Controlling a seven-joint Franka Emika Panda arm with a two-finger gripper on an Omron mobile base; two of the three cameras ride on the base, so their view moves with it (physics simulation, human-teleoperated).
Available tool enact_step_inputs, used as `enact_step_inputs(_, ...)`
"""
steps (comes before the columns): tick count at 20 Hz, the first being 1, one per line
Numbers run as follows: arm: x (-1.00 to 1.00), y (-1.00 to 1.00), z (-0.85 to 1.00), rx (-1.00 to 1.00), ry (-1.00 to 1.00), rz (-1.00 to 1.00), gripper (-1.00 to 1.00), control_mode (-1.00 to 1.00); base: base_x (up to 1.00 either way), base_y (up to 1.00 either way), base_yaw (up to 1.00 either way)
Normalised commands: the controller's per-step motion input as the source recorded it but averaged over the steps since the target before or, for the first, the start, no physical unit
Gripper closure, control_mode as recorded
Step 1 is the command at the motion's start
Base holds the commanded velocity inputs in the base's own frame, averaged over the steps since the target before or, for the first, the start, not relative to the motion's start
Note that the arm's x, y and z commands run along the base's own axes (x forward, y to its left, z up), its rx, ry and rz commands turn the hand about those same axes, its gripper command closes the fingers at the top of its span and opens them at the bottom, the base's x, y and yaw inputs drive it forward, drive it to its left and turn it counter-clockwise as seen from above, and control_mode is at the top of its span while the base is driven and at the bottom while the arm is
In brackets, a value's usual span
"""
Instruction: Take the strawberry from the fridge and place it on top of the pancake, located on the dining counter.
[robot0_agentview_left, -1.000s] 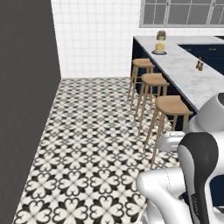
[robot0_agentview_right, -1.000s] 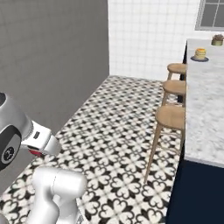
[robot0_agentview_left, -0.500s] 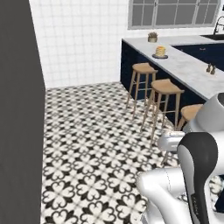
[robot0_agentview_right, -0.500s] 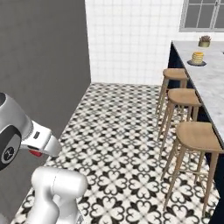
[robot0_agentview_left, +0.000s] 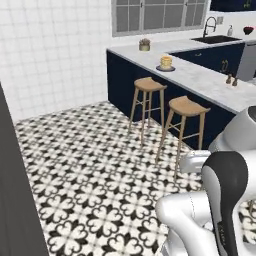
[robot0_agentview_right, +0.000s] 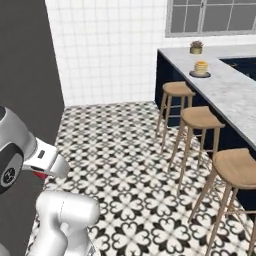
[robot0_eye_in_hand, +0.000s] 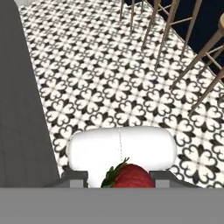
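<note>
Gripper (robot0_eye_in_hand: 127, 177) jaws clenched on strawberry (robot0_eye_in_hand: 129, 176), berry btw jaws, lower half cut off, fingertips barely visible.

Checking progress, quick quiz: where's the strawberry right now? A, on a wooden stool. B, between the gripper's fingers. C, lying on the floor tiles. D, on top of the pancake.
B: the hand view shows the strawberry clamped in the gripper, above the tiled floor.

No writing, label, brand, number or sign can be read on anything here. The small bottles at the far edge of the dining counter (robot0_agentview_left: 200, 80) may carry labels, but they are too small and blurred to tell.
</note>
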Motion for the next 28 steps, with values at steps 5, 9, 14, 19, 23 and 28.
enact_step_inputs(5, 0.0, 0.0, 0.0, 0.0, 0.0, 0.0, 1.0, 1.0, 1.0, 0.48, -0.56)
enact_step_inputs(9, 0.0, 0.0, 0.0, 0.0, 0.0, 0.0, 1.0, 1.0, 1.0, 0.41, -0.58)
enact_step_inputs(14, 0.0, 0.0, 0.0, 0.0, 0.0, 0.0, 1.0, 1.0, 1.0, 0.44, -0.58)
enact_step_inputs(19, 0.0, 0.0, 0.0, 0.0, 0.0, 0.0, 1.0, 1.0, 1.0, 0.68, -0.55)
enact_step_inputs(23, 0.0, 0.0, 0.0, 0.0, 0.0, 0.0, 1.0, 1.0, 1.0, 0.66, -0.52)
enact_step_inputs(28, 0.0, 0.0, 0.0, 0.0, 0.0, 0.0, 1.0, 1.0, 1.0, 0.74, -0.53)
